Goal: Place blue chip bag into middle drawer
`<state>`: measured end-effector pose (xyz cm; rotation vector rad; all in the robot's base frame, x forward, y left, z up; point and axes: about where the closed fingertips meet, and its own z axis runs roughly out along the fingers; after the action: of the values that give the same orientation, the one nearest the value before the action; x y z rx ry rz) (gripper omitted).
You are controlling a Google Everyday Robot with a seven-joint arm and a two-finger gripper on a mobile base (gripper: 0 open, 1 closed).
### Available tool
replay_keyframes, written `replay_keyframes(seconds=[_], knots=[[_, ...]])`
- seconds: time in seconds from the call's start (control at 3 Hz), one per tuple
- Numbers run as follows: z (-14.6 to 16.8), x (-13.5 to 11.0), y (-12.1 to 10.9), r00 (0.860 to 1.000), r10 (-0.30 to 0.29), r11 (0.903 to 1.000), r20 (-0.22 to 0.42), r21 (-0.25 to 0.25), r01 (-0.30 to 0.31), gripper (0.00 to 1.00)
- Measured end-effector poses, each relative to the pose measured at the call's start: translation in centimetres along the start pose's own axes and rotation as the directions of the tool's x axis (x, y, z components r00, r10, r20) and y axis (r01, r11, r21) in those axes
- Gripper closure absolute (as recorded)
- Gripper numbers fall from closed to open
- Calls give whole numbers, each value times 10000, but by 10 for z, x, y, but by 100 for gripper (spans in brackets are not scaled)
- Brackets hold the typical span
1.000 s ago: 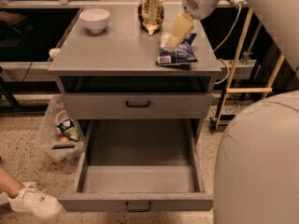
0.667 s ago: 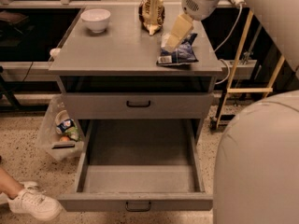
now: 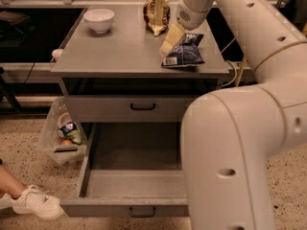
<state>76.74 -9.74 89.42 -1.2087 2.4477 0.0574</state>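
Since the earlier frames the gripper [image 3: 167, 46] has dropped lower and slid a little to the left, and the bulky arm [image 3: 230, 152] in the foreground now covers more of the right side of the scene; the blue chip bag [image 3: 188, 54] lies where it lay before, flat on the grey tabletop [image 3: 115, 51] near its right front corner. The gripper slants down over the bag's left edge; whether it is open or closed, or touching the foil, I cannot tell. Behind the bag stands a tan-and-brown snack bag [image 3: 156, 13]; a white bowl [image 3: 99, 19] sits well apart at the back left. Below the top, a shallow drawer front with a black handle [image 3: 143, 107] is closed; under it the middle drawer [image 3: 129, 188] is pulled out. A white shoe [image 3: 36, 202] shows on the floor at lower left.
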Motion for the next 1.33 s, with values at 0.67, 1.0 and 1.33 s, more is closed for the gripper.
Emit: replay_keyframes(seconds=[0.67,1.0,1.33], knots=[[79,-8,-7,9996,109,9973,-245,-726,-126,0],[79,-8,-7,9996,109,9973,-245,-726,-126,18],[79,-8,-7,9996,109,9973,-245,-726,-126,41]])
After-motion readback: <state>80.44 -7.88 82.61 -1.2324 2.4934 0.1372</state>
